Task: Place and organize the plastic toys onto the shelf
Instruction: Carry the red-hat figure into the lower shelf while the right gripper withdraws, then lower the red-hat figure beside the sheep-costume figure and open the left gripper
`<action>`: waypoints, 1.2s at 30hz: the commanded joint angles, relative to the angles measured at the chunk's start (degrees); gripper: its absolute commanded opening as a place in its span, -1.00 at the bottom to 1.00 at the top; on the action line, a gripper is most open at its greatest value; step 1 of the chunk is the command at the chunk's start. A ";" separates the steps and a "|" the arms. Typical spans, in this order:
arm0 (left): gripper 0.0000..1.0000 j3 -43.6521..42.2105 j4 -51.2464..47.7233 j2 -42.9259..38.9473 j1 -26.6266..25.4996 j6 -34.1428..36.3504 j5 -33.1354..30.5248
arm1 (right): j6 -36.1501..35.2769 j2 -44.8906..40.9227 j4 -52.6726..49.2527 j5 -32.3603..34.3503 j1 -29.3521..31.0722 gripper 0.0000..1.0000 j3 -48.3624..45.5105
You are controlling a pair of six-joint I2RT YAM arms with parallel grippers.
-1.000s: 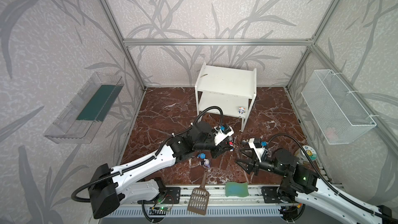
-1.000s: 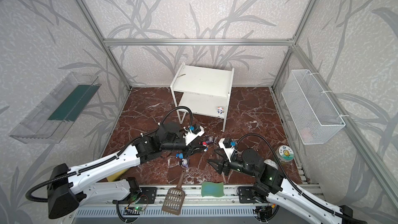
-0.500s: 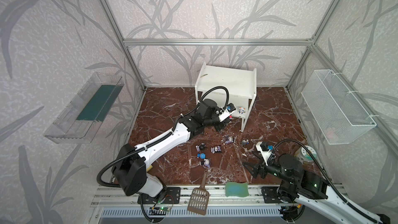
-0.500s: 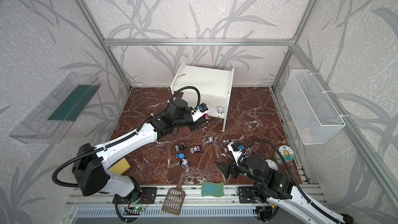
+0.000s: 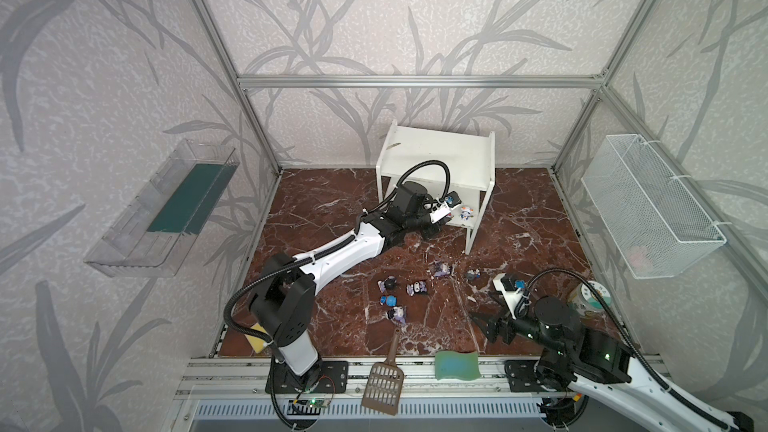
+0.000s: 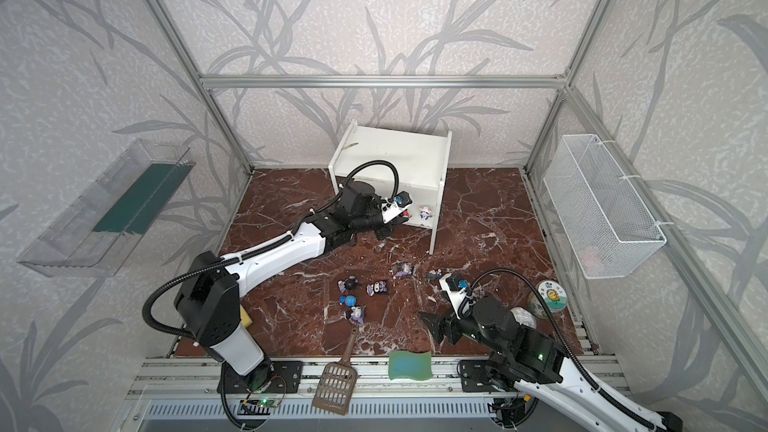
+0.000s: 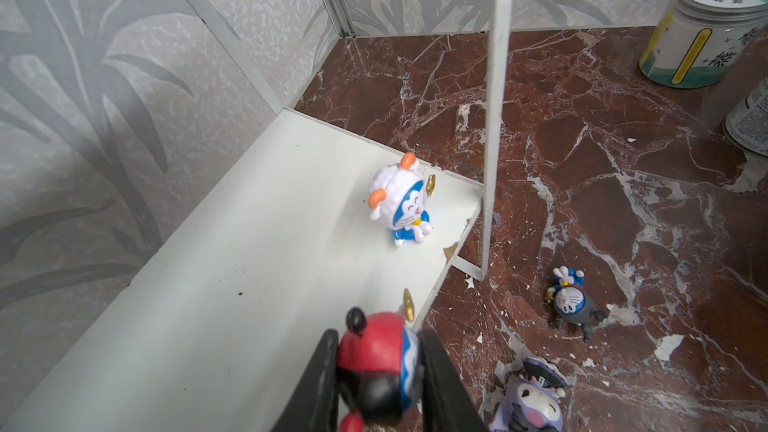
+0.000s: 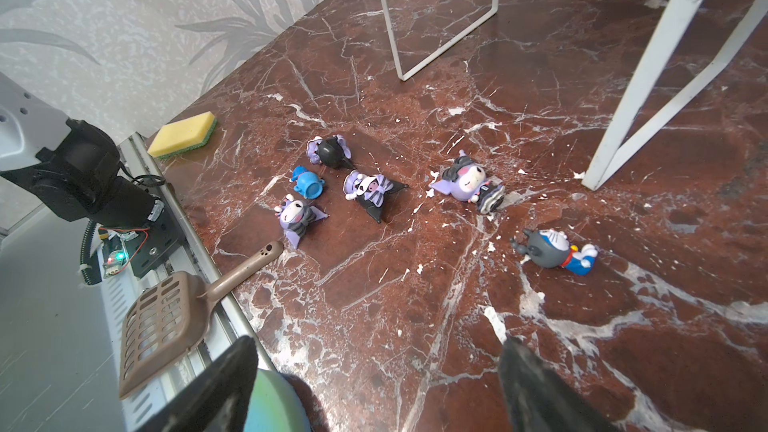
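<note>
- Red-brown marble floor (image 5: pixel 332 201): carries everything, with white chips scattered about its middle.
- White shelf (image 5: pixel 440 151): stands on the floor at the far middle.
- Lower board (image 7: pixel 249 263): a white-headed figurine (image 7: pixel 401 201) sits upright near its right end.
- Purple-and-black figurines (image 8: pixel 372 191): four lie on the floor, nearer than the shelf. Three cluster around a blue-headed figurine (image 8: pixel 307 182), the fourth lies to their right.
- Grey-headed figurine (image 8: pixel 548 249): lies on the floor, farther right.
- Yellow sponge (image 5: pixel 259 336): near left edge.
- Labelled jar (image 5: pixel 590 295): upright, near right.
</note>
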 commanded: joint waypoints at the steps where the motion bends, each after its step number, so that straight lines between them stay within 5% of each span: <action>1: -0.45 2.41 2.25 1.27 0.30 1.69 0.11 | 0.25 -0.67 -0.53 0.82 0.30 0.80 1.28; 36: -0.36 5.82 3.97 7.02 0.52 0.90 -2.47 | 1.31 -1.55 -1.44 0.22 0.34 0.80 1.44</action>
